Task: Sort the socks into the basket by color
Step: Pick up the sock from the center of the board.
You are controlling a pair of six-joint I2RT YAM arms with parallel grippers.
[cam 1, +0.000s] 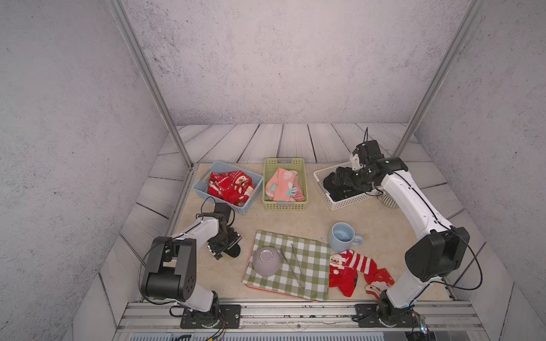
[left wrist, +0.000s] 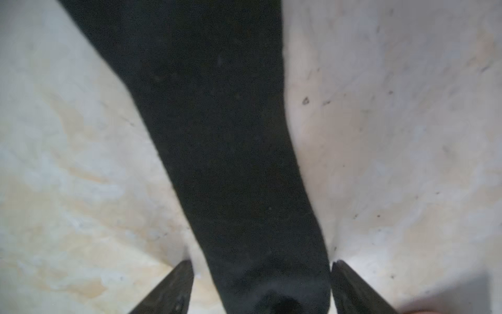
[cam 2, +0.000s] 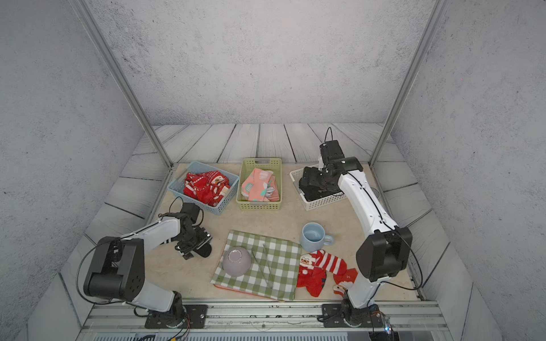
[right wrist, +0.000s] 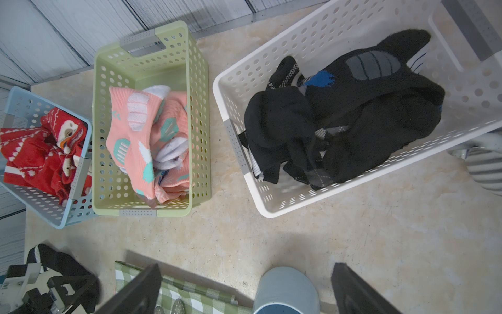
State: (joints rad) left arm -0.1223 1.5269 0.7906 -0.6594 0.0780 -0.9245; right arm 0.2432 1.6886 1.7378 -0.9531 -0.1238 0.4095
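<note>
A black sock (left wrist: 231,163) lies flat on the beige table at the left (cam 1: 234,251). My left gripper (left wrist: 262,262) is down over its end, jaws open on either side of it, a gap showing on one side. Red Christmas socks (cam 1: 351,271) lie loose at the front right. More red socks fill the blue basket (cam 1: 201,184), pink ones the green basket (cam 1: 285,206), and black ones (right wrist: 353,117) the white basket (cam 1: 336,205). My right gripper (right wrist: 247,264) hangs open and empty above the white basket.
A green-and-white checked cloth (cam 1: 307,265) in the front middle carries an upturned lilac bowl (cam 1: 266,261) and two thin sticks. A pale blue mug (cam 1: 342,236) stands behind it. A grey striped object (cam 1: 388,200) sits to the right of the white basket.
</note>
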